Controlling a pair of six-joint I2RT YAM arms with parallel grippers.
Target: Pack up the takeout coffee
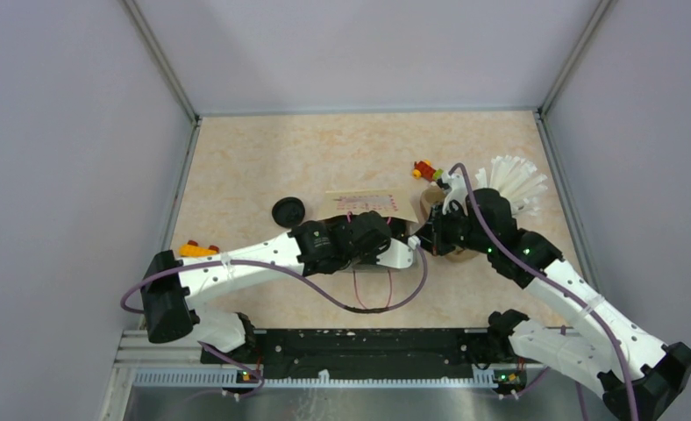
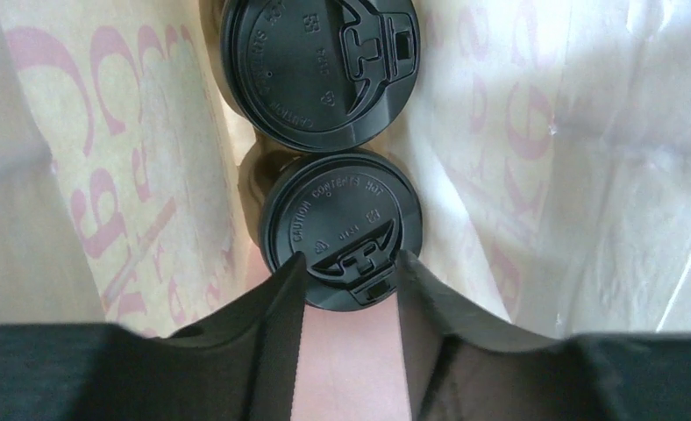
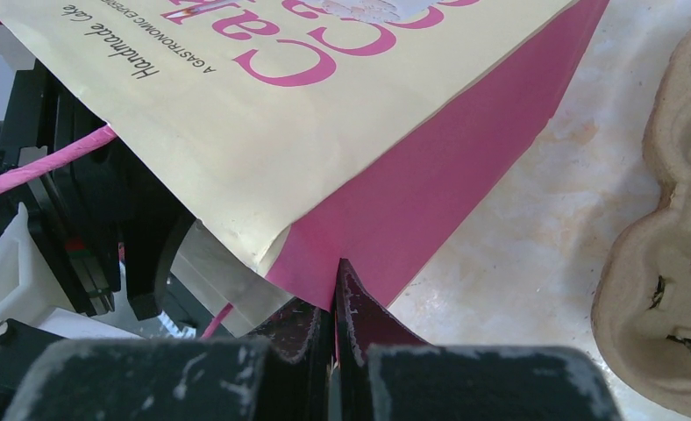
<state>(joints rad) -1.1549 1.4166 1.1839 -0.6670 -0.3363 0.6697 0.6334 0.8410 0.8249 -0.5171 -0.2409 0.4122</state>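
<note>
In the left wrist view I look down into a cream paper bag (image 2: 517,132) with pink lettering. Two takeout coffee cups with black lids stand inside, one far (image 2: 320,66), one near (image 2: 342,219). My left gripper (image 2: 349,263) hovers over the near lid's near edge, its fingers apart and narrower than the lid, holding nothing. My right gripper (image 3: 336,267) is shut on the pink side fold of the bag (image 3: 430,193). In the top view the bag (image 1: 368,202) sits mid-table, the left wrist covers its mouth, and the right gripper (image 1: 418,237) is at its right edge.
The brown pulp cup carrier (image 3: 666,219) lies right of the bag, partly under the right arm (image 1: 500,237). White straws (image 1: 513,184) fan out at the back right. A loose black round lid (image 1: 288,211) lies left of the bag. Small coloured toys (image 1: 425,169) sit nearby.
</note>
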